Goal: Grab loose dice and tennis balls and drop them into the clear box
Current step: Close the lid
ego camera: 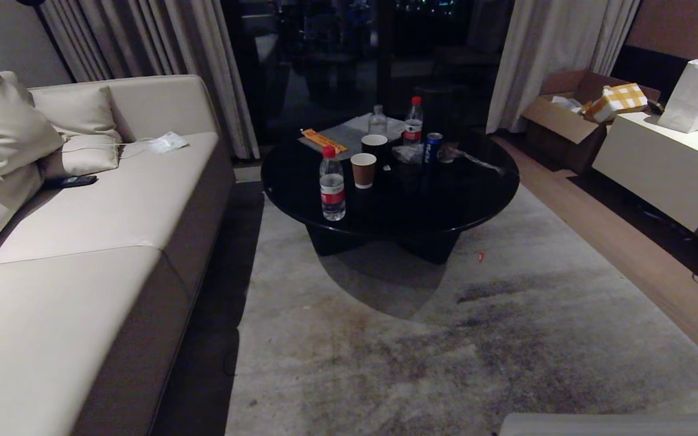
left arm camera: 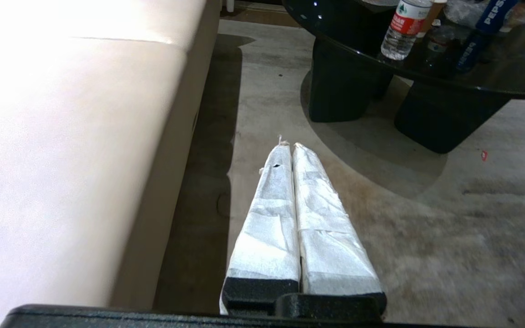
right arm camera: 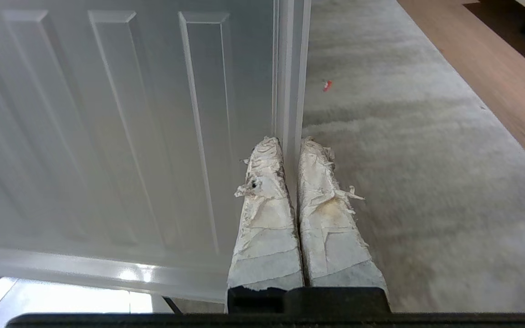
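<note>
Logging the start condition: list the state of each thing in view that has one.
Left end effector: shut, empty.
Right end effector: shut on the edge of the ribbed clear lid.
Front water bottle: upright, capped.
Brown paper cup: upright.
Blue can: upright.
Cardboard box: flaps open.

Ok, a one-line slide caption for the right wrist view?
Right hand shut on the edge of a ribbed clear lid, above grey carpet.

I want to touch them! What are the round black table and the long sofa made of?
The round black table looks like glossy glass or lacquer: bottles mirror in it. The long beige sofa looks like smooth matte leather or imitation, with stitched seams.
</note>
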{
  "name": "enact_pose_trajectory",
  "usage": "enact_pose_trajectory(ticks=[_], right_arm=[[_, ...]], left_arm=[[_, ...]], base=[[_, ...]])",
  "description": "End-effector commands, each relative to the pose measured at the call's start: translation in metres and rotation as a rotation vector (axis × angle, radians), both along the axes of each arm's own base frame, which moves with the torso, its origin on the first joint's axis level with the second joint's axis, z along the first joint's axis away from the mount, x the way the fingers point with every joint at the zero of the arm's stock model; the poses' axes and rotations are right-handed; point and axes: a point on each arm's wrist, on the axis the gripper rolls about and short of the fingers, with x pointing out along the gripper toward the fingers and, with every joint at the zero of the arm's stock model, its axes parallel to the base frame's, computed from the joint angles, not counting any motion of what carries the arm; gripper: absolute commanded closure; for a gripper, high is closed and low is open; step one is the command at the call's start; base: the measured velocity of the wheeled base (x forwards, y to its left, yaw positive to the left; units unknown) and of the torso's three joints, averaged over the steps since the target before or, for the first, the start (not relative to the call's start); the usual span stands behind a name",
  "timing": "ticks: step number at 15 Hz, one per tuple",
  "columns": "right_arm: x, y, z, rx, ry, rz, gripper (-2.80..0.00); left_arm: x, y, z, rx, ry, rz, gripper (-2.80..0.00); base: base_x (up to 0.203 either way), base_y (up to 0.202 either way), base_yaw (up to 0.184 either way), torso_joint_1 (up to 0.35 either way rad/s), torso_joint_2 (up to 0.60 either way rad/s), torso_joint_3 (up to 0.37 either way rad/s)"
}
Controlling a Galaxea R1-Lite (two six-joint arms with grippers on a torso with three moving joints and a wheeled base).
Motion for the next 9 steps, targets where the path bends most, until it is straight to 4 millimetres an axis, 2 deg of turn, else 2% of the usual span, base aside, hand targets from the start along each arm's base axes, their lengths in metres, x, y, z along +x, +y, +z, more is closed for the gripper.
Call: enact_pose_trajectory(ticks=[1,9], right_arm=[[0.0001,0.0000,0.0000,0.000,0.002,0.000,0.00],[0.0001,0.0000,0.0000,0.000,0.003,0.002,0.00]], left_arm=[[0.0002,0.0000,-0.0002,-0.002,0.002,0.000,0.00],[0.0002,0.0000,-0.0004,-0.002,0.003,0.000,0.00]], base=[[-0.182,0.000,-0.002,0.002,0.01,0.002],[-0.183,0.000,-0.001,0.003,0.00,0.002]])
